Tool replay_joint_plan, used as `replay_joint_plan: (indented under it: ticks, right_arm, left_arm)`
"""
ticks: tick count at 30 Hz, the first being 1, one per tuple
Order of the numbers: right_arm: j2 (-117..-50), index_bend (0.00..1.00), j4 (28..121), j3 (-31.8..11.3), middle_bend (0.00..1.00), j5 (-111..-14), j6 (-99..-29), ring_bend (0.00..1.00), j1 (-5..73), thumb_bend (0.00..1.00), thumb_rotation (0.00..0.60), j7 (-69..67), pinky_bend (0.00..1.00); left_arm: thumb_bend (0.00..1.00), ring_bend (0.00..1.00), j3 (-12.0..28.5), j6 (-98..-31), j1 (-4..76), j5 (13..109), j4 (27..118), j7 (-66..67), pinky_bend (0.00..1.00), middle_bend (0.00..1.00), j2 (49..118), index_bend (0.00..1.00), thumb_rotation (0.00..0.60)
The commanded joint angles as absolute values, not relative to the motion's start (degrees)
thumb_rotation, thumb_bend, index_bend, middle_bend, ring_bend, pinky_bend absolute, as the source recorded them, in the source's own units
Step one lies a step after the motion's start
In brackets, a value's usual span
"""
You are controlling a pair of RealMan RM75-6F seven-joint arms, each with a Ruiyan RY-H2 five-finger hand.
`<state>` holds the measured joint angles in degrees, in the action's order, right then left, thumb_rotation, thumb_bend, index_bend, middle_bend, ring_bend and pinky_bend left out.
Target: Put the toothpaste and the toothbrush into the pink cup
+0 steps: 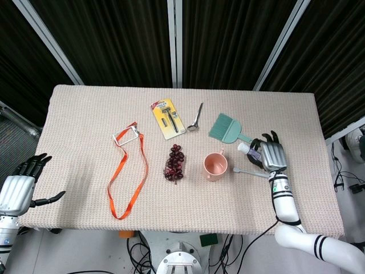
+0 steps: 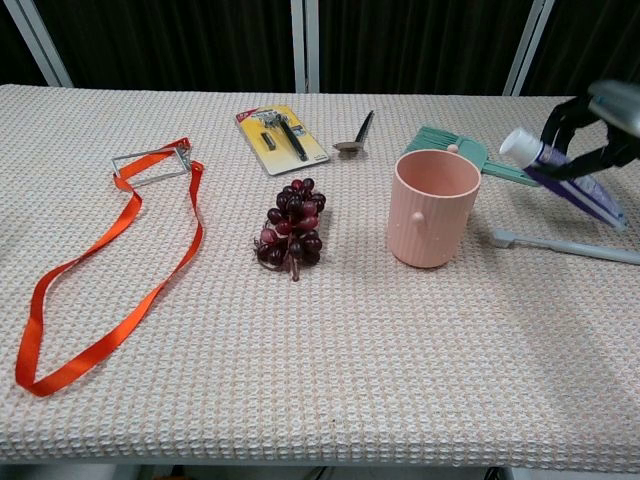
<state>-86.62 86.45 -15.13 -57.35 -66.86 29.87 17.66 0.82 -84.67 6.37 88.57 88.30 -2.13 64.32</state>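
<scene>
pink cup (image 2: 433,207): standing upright on the worktop (image 2: 330,360), a ribbed round cup with small knobs on its wall; its mouth is showing nothing inside.
toothpaste (image 2: 558,175): a white-capped tube with purple print, lifted off the cloth and tilting cap-up toward the cup, to the right of the cup and apart from it.
right hand (image 1: 272,155): a silver-backed hand with dark fingers, gripping the toothpaste around its body, hanging above the worktop's right side.
toothbrush (image 2: 565,245): a slim pale handle lying flat on the cloth, its head pointing at the cup, below the lifted tube and near the cup's right side.
left hand (image 1: 20,185): hanging off the worktop's left edge, fingers spreading apart, holding nothing.
worktop surface: a beige waffle-textured cloth covering the whole top.
grapes (image 2: 292,225): a dark red bunch lying just left of the cup.
lanyard (image 2: 110,280): a flat orange ribbon looping over the left part, with a metal-framed holder at its far end.
dust brush (image 2: 465,152): teal, lying behind the cup.
spoon (image 2: 356,134): metal, lying beside a yellow carded razor pack (image 2: 280,137).
</scene>
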Motion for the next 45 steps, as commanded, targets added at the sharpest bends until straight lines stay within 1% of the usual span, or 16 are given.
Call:
replay_joint_plan:
  ticks: [1,4,7,11,14,18,26,40,45]
  right_arm:
    - [-81.9,0.68,92.9,-19.1,0.56,-65.1,-72.8,0.15,26.7,0.77,0.600,5.5,0.00]
    - [-81.8,0.69,93.5,-19.1,0.56,-74.1,-75.4,0.15,26.5,0.73,0.600,-5.3,0.00]
    - [-85.2,0.69,90.9,-18.7,0.57,-81.0,-79.2,0.15,27.0,0.72,0.600,-14.8,0.00]
    - [-90.5,0.70,87.7,-18.8,0.58,-85.0,-83.2,0.15,28.1,0.70,0.600,-23.3,0.00]
    - [-93.5,0.71,86.3,-18.4,0.59,-85.5,-83.5,0.15,28.9,0.70,0.600,-27.6,0.00]
    - [-95.3,0.71,85.0,-16.8,0.60,-85.6,-81.9,0.15,29.5,0.69,0.600,-29.0,0.00]
    - [-99.7,0.71,79.1,-14.3,0.60,-86.2,-80.9,0.15,30.2,0.68,0.600,-30.2,0.00]
    - [-103.5,0.72,70.2,-11.3,0.59,-85.5,-77.6,0.15,30.3,0.65,0.600,-31.8,0.00]
    - [-104.2,0.72,67.5,-10.5,0.59,-86.1,-77.2,0.14,30.3,0.62,0.600,-33.1,0.00]
  left_arm:
    - [0.08,0.10,0.9,-84.6,6.5,88.7,88.5,-2.0,0.21,0.09,64.3,0.12,0.268]
    - [0.08,0.10,0.9,-84.7,6.6,88.9,88.9,-1.5,0.21,0.09,64.3,0.12,0.268]
    - [0.08,0.10,1.0,-84.7,6.7,88.9,89.3,-1.2,0.21,0.09,64.2,0.12,0.266]
    - [0.08,0.10,1.0,-84.7,6.6,88.8,89.5,-0.9,0.21,0.09,64.0,0.12,0.267]
    - [0.08,0.10,0.9,-84.7,6.5,88.6,89.4,-1.1,0.21,0.09,63.8,0.12,0.264]
    - [0.08,0.10,1.0,-84.8,6.3,88.3,89.1,-1.6,0.21,0.09,63.8,0.12,0.266]
    - [0.08,0.10,0.9,-84.8,6.3,88.4,88.5,-2.1,0.21,0.09,64.1,0.12,0.266]
    - [0.08,0.10,0.9,-85.0,6.2,88.8,88.6,-2.0,0.21,0.09,64.0,0.12,0.266]
    - [0.08,0.10,1.0,-85.4,6.2,88.9,88.7,-1.9,0.21,0.09,64.1,0.12,0.264]
